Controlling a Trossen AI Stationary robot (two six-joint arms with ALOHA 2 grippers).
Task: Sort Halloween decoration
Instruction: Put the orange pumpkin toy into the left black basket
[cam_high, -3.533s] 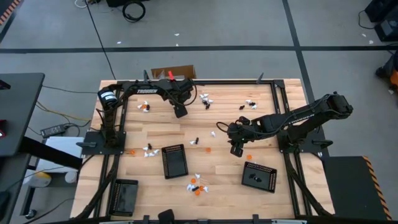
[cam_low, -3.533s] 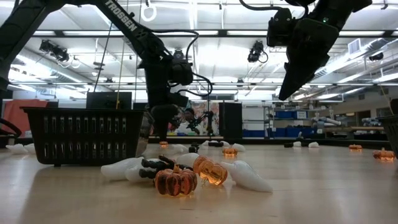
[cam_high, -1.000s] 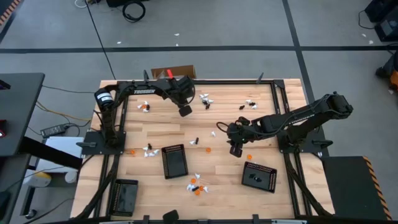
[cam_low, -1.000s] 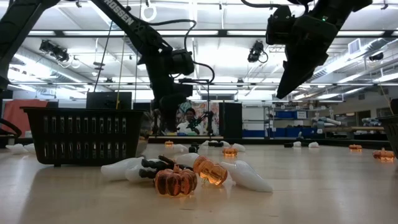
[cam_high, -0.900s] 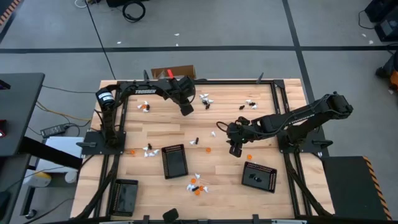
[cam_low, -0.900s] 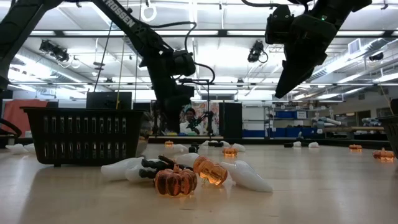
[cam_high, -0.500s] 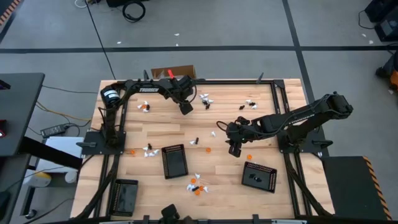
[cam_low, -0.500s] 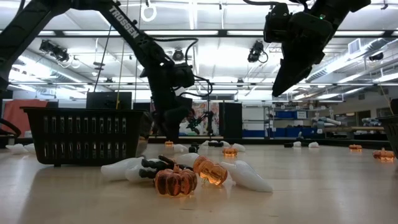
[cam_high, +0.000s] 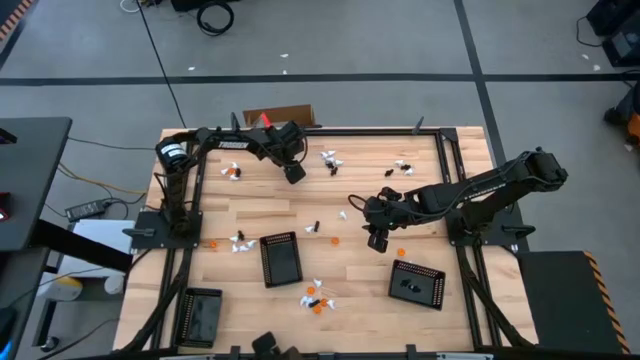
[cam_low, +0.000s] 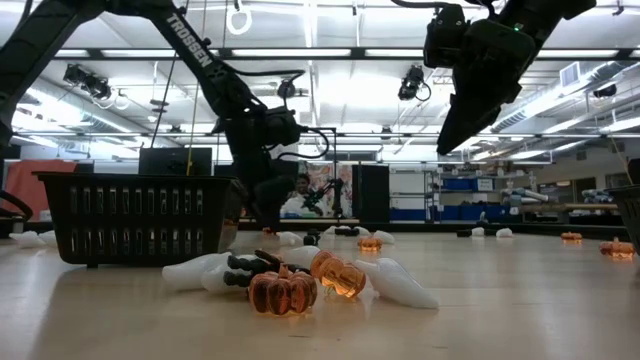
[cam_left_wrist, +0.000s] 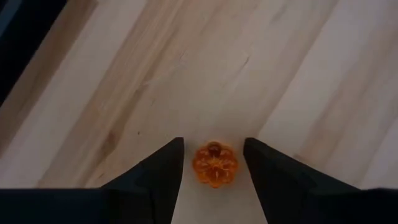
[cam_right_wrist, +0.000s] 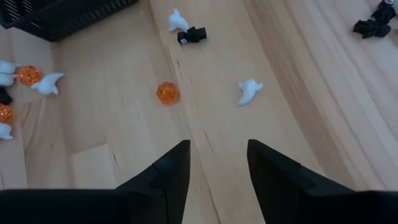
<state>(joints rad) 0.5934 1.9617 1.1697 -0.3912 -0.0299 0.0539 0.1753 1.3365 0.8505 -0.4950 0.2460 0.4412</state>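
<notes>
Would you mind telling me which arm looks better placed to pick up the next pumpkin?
The left, probably. The left gripper stands open with an orange pumpkin on the table directly between its fingers. The right gripper, also open, hangs higher, with its nearest pumpkin well ahead of it.

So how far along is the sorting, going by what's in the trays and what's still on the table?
Barely started. Done: one dark piece lies in the right tray; the middle tray looks empty. In hand: the left claw, open, straddles an orange pumpkin on the wood, not gripped. The right claw hovers open, empty. Left: scattered ghosts, pumpkins and black pieces across the table.
</notes>
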